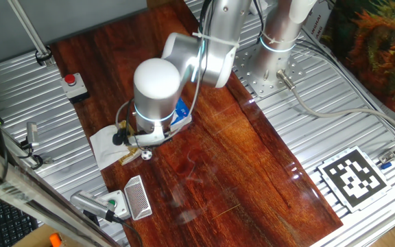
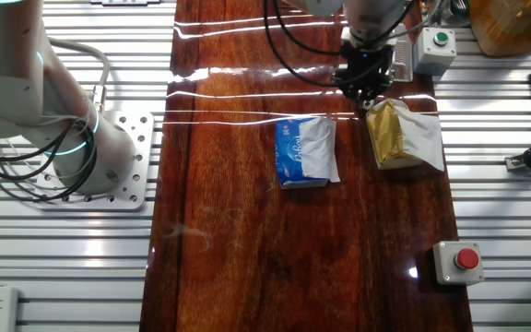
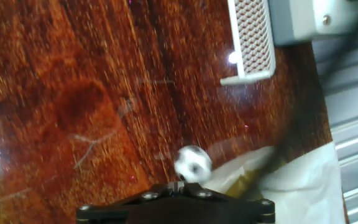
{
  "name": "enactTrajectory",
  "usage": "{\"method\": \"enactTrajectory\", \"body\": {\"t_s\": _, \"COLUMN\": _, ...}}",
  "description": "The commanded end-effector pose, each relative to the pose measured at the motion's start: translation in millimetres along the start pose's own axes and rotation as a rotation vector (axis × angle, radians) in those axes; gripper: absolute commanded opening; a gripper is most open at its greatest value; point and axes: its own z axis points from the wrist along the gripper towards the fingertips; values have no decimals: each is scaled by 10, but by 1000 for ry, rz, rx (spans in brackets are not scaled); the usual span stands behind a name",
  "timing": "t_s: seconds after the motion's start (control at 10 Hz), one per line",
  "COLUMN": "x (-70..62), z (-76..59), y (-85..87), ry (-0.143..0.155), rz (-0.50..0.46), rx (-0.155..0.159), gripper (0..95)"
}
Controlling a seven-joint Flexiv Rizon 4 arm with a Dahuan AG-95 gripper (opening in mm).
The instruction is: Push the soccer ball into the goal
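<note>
The soccer ball (image 1: pixel 146 155) is a tiny white ball with black patches on the wooden table. It lies just beside my gripper's tips (image 1: pixel 141 142). In the hand view the ball (image 3: pixel 193 163) sits right in front of my gripper (image 3: pixel 178 185), whose fingers are pressed together and hold nothing. The goal (image 1: pixel 137 197), a small white frame with grey mesh, stands near the table's front left edge, a short way beyond the ball. It shows at the top right of the hand view (image 3: pixel 252 38). In the other fixed view the gripper (image 2: pixel 365 90) hides the ball.
A white napkin with a gold wrapper (image 1: pixel 108 145) lies right beside the ball, on its left. A blue tissue pack (image 1: pixel 180 114) lies behind the gripper. A white box with a green button (image 1: pixel 112 204) stands beside the goal. A red button box (image 1: pixel 72 82) sits far left.
</note>
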Motion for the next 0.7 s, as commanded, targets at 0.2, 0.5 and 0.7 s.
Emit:
{"method": "enactTrajectory", "body": {"t_s": 0.2, "x": -33, "z": 11, "y": -24, "ry": 8, "rz": -10, "rx": -4, "gripper": 0}}
{"method": "enactTrajectory", "body": {"t_s": 0.5, "x": -33, "z": 9, "y": -23, "ry": 17, "rz": -18, "rx": -1, "gripper": 0}}
{"method": "enactTrajectory", "body": {"t_s": 0.7, "x": -31, "z": 10, "y": -23, "ry": 38, "rz": -25, "rx": 5, "gripper": 0}}
